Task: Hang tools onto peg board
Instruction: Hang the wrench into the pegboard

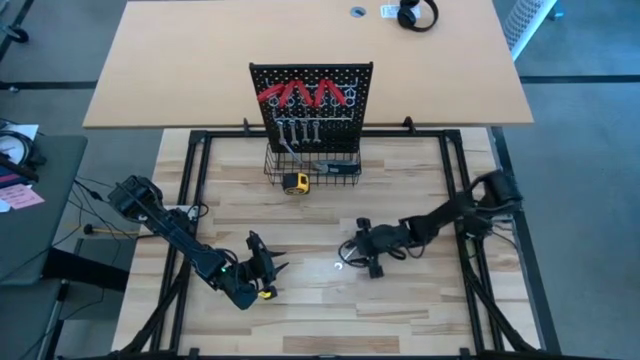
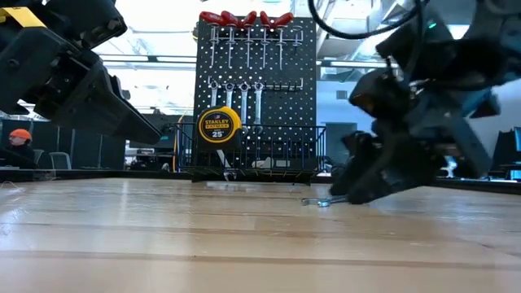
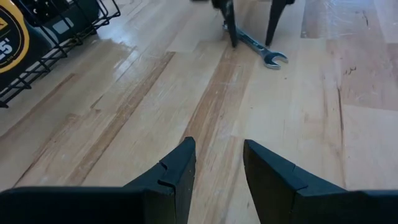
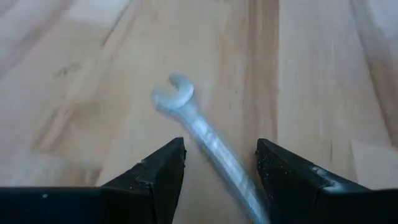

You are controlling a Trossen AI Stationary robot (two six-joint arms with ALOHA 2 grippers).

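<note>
The upright black perforated peg board (image 1: 311,95) at the far middle of the pale wooden desk (image 1: 400,310) is nearly filled: a row of red-handled pliers (image 1: 305,95) hangs along its top, and slim silver wrenches (image 1: 299,131) hang below them. A yellow tape measure (image 1: 294,182) sits at the black wire basket (image 1: 335,168) at the board's foot. One job seems left: a last small silver open-ended wrench (image 4: 199,124) lies flat on the desk, near and right of centre. The right tool (image 1: 352,250) is low over it, its two fingers spread to either side of the shaft but not yet closed on it. The left tool (image 3: 217,163) waits near left, moderately parted and holding nothing.
</note>
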